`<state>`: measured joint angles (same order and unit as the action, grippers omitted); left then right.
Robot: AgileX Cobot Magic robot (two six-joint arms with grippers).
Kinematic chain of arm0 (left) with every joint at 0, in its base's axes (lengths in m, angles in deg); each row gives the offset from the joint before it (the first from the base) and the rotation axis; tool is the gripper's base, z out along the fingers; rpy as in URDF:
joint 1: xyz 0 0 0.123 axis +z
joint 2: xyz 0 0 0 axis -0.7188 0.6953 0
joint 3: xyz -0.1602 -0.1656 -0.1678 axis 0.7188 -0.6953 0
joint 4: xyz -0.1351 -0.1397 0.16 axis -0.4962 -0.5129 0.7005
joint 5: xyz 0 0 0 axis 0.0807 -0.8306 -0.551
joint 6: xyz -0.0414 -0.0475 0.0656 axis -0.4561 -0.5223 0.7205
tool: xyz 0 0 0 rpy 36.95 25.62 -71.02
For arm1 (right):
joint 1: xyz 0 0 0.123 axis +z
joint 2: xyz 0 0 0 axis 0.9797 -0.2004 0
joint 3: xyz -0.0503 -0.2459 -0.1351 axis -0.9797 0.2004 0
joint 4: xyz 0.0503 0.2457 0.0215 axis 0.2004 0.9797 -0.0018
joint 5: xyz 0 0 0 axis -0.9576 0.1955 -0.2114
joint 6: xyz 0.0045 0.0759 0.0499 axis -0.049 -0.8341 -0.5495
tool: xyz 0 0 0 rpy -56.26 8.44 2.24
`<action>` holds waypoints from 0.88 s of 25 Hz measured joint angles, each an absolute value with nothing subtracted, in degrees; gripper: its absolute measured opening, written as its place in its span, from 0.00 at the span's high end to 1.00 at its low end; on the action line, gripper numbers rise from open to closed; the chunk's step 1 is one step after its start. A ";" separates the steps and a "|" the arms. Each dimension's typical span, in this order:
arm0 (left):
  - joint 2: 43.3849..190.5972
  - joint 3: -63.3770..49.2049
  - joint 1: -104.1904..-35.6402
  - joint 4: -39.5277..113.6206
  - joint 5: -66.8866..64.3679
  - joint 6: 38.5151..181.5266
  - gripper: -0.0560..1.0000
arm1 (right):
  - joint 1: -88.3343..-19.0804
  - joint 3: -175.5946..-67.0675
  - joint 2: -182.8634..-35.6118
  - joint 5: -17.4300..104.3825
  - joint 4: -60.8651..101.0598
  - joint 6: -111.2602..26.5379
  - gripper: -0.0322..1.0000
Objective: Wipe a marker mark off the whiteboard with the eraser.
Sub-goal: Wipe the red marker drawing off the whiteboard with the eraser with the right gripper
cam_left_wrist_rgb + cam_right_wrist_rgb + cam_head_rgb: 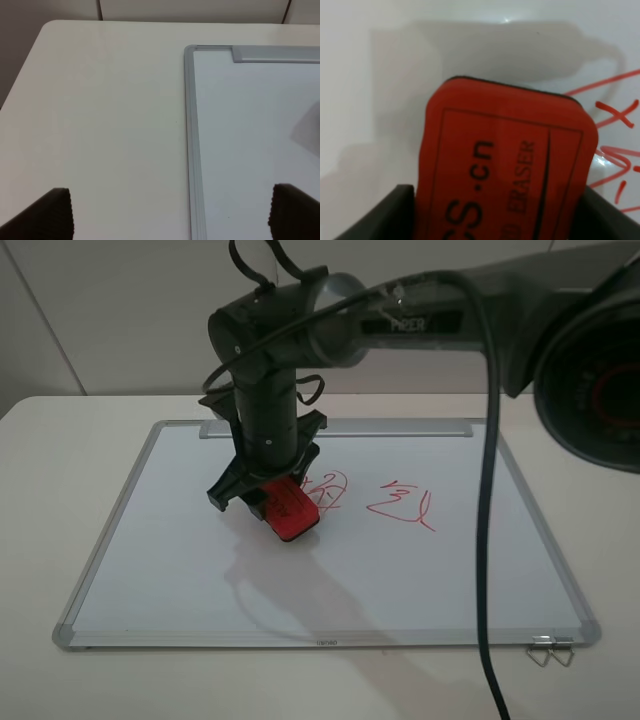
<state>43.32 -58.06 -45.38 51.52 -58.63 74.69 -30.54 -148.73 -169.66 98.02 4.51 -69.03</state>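
Right gripper (278,502) clamped on the eraser (292,512), which tilts over the whiteboard (180,570), just left of the mark (335,490) in the exterior view. Left gripper (172,215), jaws wide apart and empty, faces the whiteboard's left frame edge from well above the table (100,110).

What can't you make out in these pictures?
- High view: the right gripper and eraser hide part of the boxy red mark.
- Right wrist view: the eraser's lettering is cut off by the picture's edge.
- Left wrist view: only the left gripper's fingertips show.
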 joint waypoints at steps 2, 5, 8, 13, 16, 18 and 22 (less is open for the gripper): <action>43.32 -58.06 -45.38 51.52 -58.63 74.69 0.21 | -30.24 -150.06 -171.23 98.19 4.57 -68.79 0.46; 43.32 -58.06 -45.38 51.52 -58.63 74.69 0.21 | -30.24 -150.32 -172.90 98.19 4.54 -66.14 0.46; 43.32 -58.06 -45.38 51.52 -58.63 74.69 0.21 | -30.46 -150.32 -174.00 98.12 5.36 -63.26 0.46; 43.32 -58.06 -45.38 51.52 -58.63 74.69 0.21 | -30.97 -150.78 -174.96 98.05 7.29 -61.65 0.46; 43.32 -58.06 -45.38 51.52 -58.63 74.69 0.21 | -31.02 -151.10 -175.43 98.22 7.35 -61.65 0.46; 43.32 -58.06 -45.38 51.52 -58.63 74.69 0.21 | -31.30 -151.34 -175.79 98.37 7.57 -61.65 0.46; 43.32 -58.06 -45.38 51.52 -58.63 74.69 0.21 | -32.47 -151.47 -176.36 98.32 9.10 -61.60 0.47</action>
<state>43.32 -58.06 -45.38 51.52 -58.63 74.69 -32.47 -151.47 -176.36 98.32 9.10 -61.60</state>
